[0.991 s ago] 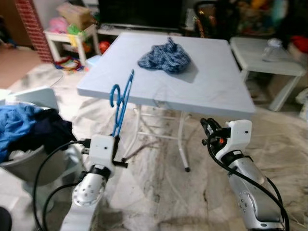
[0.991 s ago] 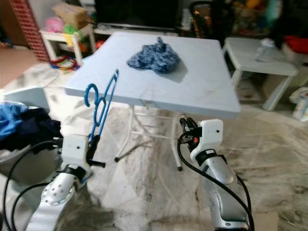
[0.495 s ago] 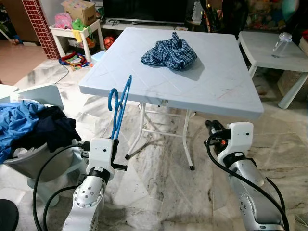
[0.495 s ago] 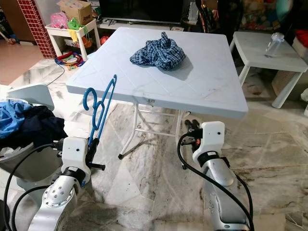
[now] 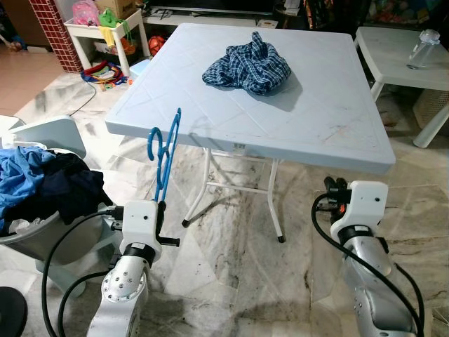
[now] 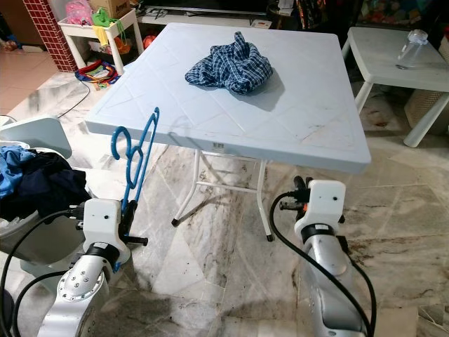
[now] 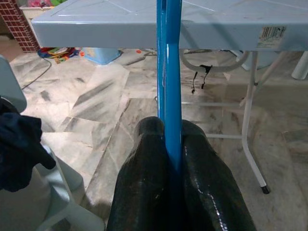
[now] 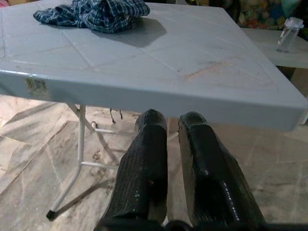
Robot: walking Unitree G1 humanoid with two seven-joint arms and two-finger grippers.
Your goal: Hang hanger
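A blue plastic hanger (image 5: 163,156) stands upright in front of the table's near left edge, its hook at the top. My left gripper (image 5: 161,206) is shut on the hanger's lower bar; in the left wrist view the two black fingers (image 7: 144,159) pinch the blue bar (image 7: 169,57). My right gripper (image 8: 172,118) is slightly open with nothing in it and sits low, just before the table's near right edge (image 5: 335,188). A crumpled blue plaid shirt (image 5: 247,68) lies on the light blue folding table (image 5: 231,126).
A grey laundry basket (image 5: 38,239) heaped with blue and dark clothes stands at my left. A white side table (image 5: 393,56) with a clear bottle (image 5: 423,50) is at the back right. A toy shelf (image 5: 105,24) is at the back left. Marble floor (image 5: 238,267) lies below.
The whole view has shifted and sharpened as the camera moved; the table now sits closer and higher in frame. The hanger stays in my left gripper, and both arms have moved.
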